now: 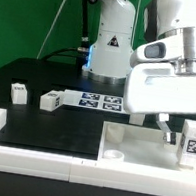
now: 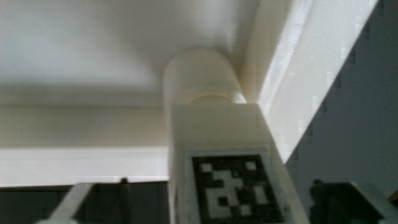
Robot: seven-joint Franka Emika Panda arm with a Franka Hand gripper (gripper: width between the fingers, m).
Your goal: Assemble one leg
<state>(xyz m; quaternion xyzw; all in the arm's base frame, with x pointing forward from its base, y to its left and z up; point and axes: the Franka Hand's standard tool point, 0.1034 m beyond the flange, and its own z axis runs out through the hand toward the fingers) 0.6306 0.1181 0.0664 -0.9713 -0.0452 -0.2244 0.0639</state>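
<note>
One white leg with a black-and-white tag stands between my fingers in the wrist view. Its round far end meets the corner of the large white panel. My gripper is open, with a dark gap between the leg and each fingertip. In the exterior view this leg stands upright at the panel's right end, under my gripper. Two more legs lie loose on the black table at the exterior view's left.
The marker board lies flat in front of the arm's base. Long white border rails run along the left and near edges of the black table. The arm's large white body hides the table behind the panel.
</note>
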